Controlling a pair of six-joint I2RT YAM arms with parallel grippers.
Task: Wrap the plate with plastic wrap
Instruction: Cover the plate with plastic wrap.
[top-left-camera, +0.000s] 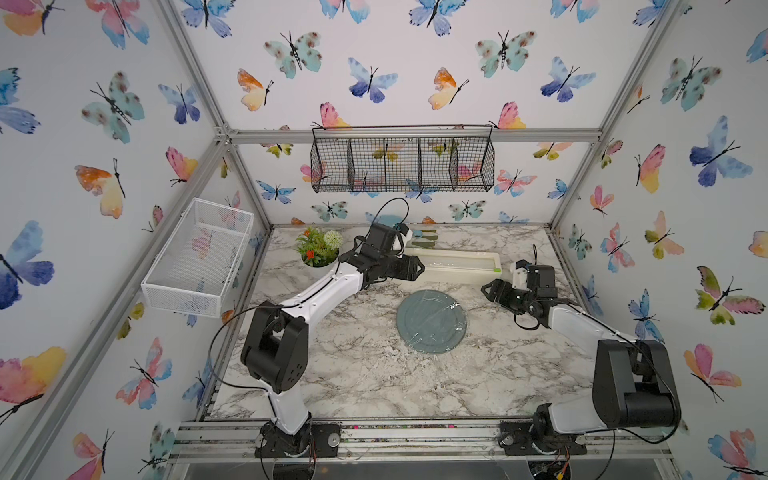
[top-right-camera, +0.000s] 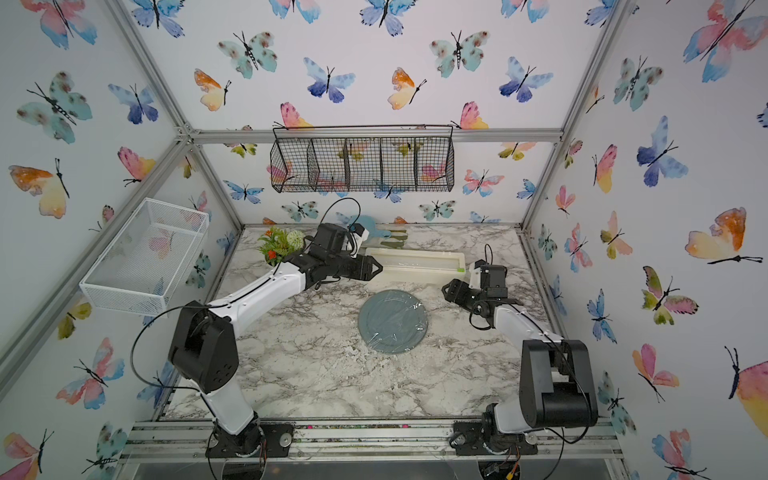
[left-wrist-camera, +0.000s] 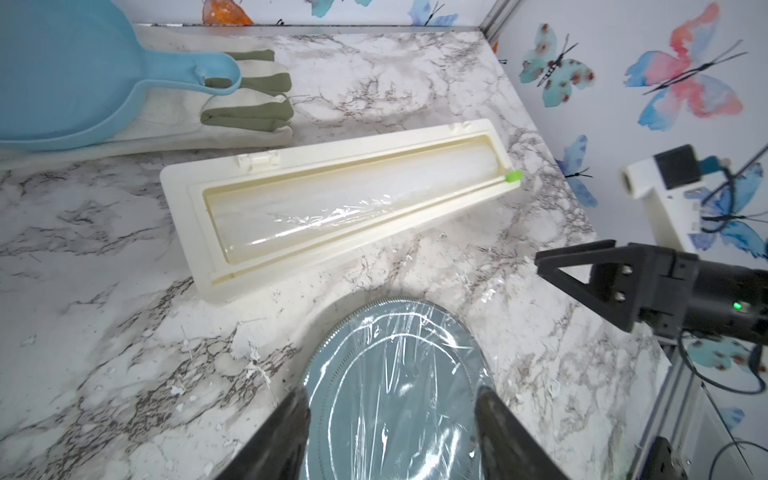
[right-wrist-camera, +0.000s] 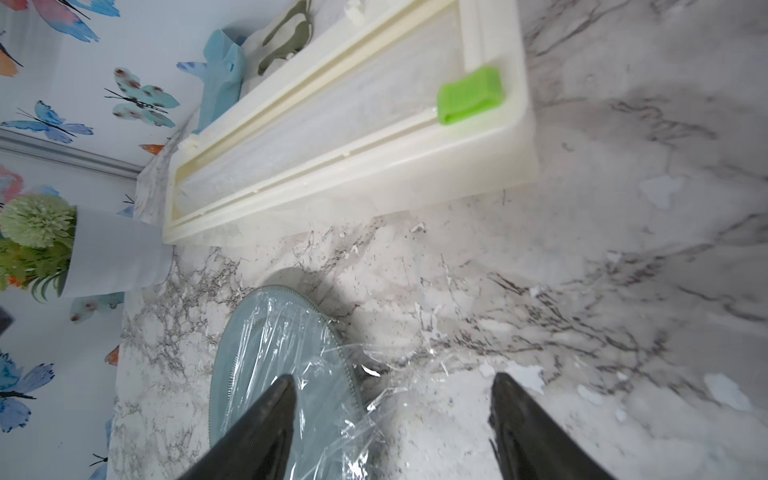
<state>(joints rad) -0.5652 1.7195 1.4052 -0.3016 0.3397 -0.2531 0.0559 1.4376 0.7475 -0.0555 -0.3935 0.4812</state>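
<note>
With left hand (left-wrist-camera: 390, 397) and right hand (right-wrist-camera: 392, 377) both spread apart and empty, go for loose wrap (right-wrist-camera: 376, 397) lying on tabletop (top-left-camera: 353, 374) beside plate (top-left-camera: 431, 322), mid-tabletop, near dispenser (top-left-camera: 455, 266). Pinch film only, low; tuck under rim without dragging plate.

In both wrist views the plate (left-wrist-camera: 332, 374) is cut off by the picture's edge, and the fingers (right-wrist-camera: 257, 432) of the right hand (right-wrist-camera: 392, 376) look blurred. In both top views the blue board (top-left-camera: 388, 220) is mostly hidden behind the left arm (top-left-camera: 324, 286), and the edge of the plastic wrap (top-left-camera: 440, 320) is too faint to trace.
</note>
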